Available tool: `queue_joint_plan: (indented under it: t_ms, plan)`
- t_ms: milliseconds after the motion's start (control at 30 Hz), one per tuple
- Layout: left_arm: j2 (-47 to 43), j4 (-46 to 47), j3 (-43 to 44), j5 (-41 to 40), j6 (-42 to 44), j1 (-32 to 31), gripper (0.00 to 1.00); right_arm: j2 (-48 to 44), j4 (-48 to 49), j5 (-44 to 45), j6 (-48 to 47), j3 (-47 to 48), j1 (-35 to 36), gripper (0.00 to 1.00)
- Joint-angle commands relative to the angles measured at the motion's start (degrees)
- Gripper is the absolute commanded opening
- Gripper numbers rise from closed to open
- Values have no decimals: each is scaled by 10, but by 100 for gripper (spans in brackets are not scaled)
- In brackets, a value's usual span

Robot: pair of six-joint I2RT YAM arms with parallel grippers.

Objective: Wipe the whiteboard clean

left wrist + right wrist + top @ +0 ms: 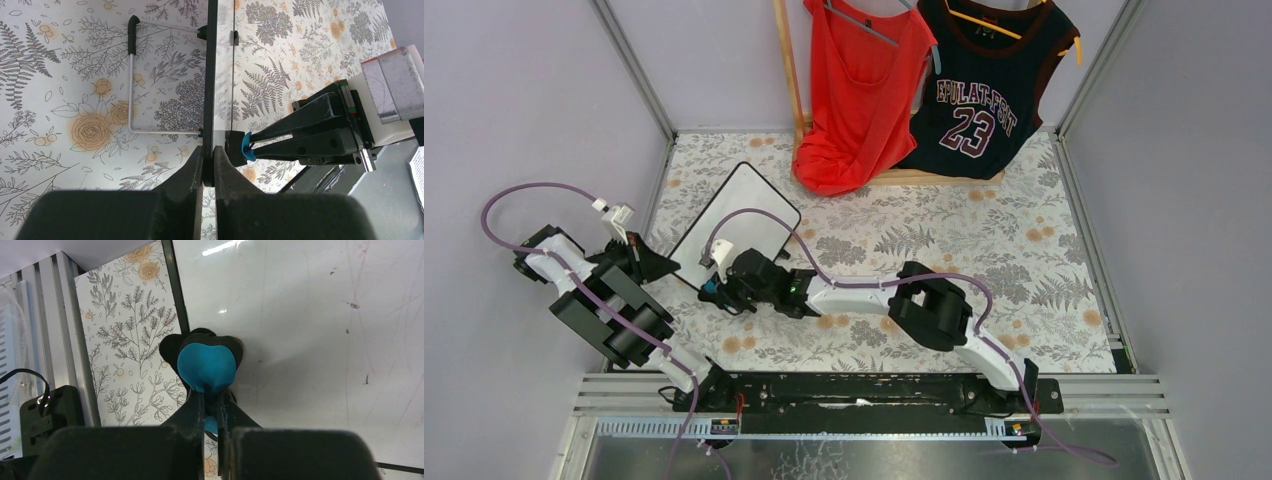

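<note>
Hanging well beyond both claws, at the back of the table, are a red top [859,90] and a dark jersey [984,95] on a wooden rack [789,70]; I see neither near the work. A floral cloth [1024,250] lies under everything. The whiteboard [739,190] sits between my two claws.

My left claw [209,169] is pressed together on the board's black frame, pinching its edge. From that wrist I see the board edge-on, with a wire stand [130,95] on the side facing away from the right claw.

My right claw [212,402] is clamped on a blue eraser [207,365]. The eraser's dark pad lies against the white face close to the frame, just across the board from the left claw's fingers. Ahead of the eraser the face carries faint red streaks [357,305] and specks. The right arm's cable [754,210] arcs over the board, behind that claw.
</note>
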Motion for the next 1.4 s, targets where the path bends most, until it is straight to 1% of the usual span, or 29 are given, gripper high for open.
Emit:
queue_joint_plan:
  t_ms: [0, 367, 600, 667, 767, 1033, 1200, 1367]
  plan:
    - [5, 40, -19, -121, 53, -11, 0, 13, 9, 23, -13, 29, -46, 0]
    - [5, 40, -16, -121, 51, -11, 0, -31, -5, 33, -36, -16, -149, 0]
    - [6, 40, -11, -120, 46, -11, 0, -105, -34, 55, -59, -66, -193, 0]
    - [6, 41, -9, -120, 43, -11, 0, -133, -77, 70, -63, -67, -202, 0]
    - [5, 41, -7, -118, 40, -10, 0, -178, -170, 97, -60, -67, -213, 0]
    - [9, 41, -1, -117, 32, -10, 0, -335, -383, 112, -23, -154, -266, 0]
    - [15, 41, 9, -117, 21, -11, 0, -428, -476, 128, -5, -233, -307, 0]
    - [14, 41, 16, -115, 15, -10, 0, -519, -508, 123, 19, -344, -336, 0]
